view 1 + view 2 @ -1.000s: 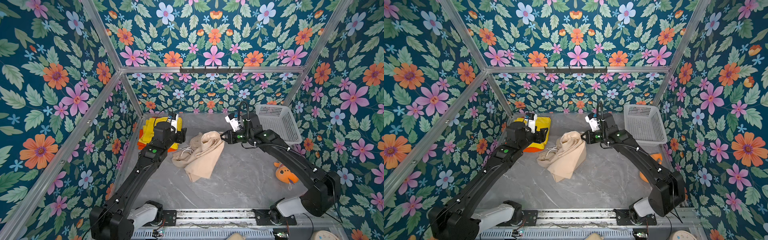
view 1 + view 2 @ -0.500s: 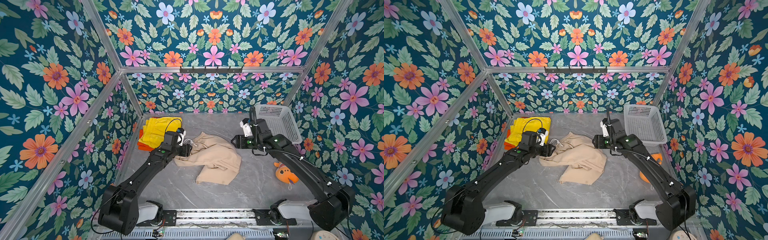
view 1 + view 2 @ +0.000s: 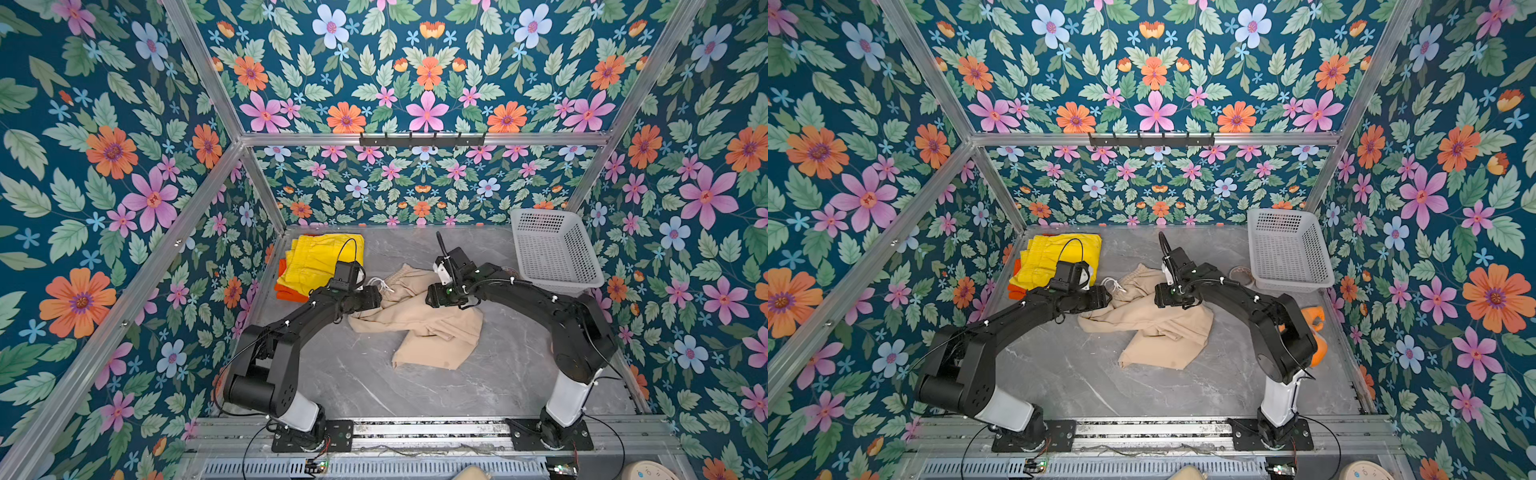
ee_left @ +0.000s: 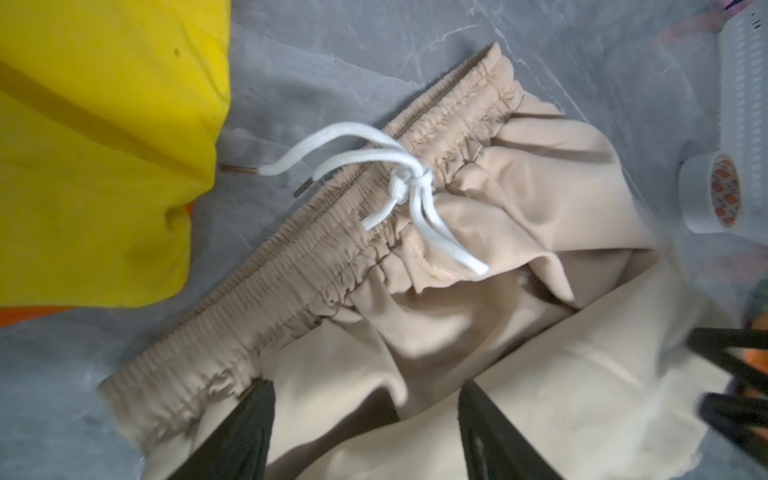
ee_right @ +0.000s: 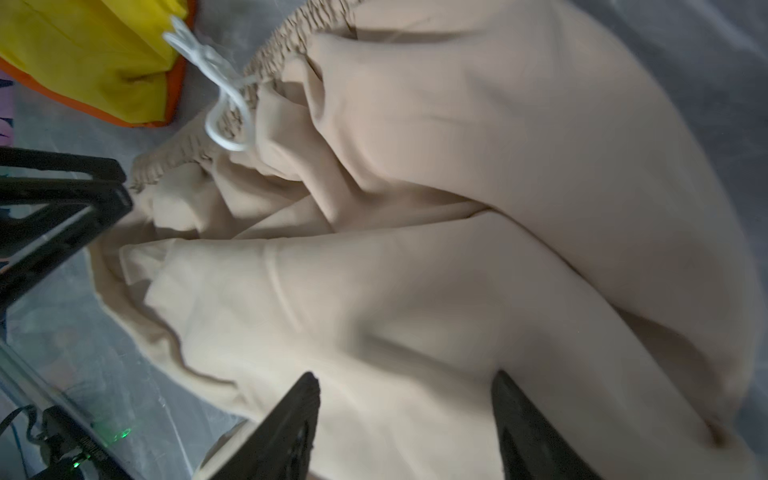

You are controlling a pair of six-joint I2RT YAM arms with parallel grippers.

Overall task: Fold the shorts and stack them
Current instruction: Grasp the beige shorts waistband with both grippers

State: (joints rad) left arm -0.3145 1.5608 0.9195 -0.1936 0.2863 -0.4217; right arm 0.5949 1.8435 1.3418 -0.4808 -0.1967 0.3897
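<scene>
The beige shorts (image 3: pixel 419 328) (image 3: pixel 1154 332) lie rumpled in the middle of the grey table, elastic waistband and knotted white drawstring (image 4: pixel 399 178) toward the back left. My left gripper (image 3: pixel 376 297) (image 4: pixel 365 399) is open over the waistband's near end, its fingers straddling beige fabric. My right gripper (image 3: pixel 430 297) (image 5: pixel 405 376) is open low over the shorts' right half, nothing pinched. The yellow shorts (image 3: pixel 320 257) lie folded on the orange shorts (image 3: pixel 289 293) at the back left corner.
A white mesh basket (image 3: pixel 552 249) stands at the back right, a tape roll (image 3: pixel 1239 272) beside it. An orange plush toy (image 3: pixel 1314 320) lies by the right wall behind my right arm. Floral walls close in the table on three sides.
The beige shorts hung bunched from my right gripper; they now lie spread on the table. My right gripper opened, swung right, then came back over them. My left gripper dropped to the waistband.
</scene>
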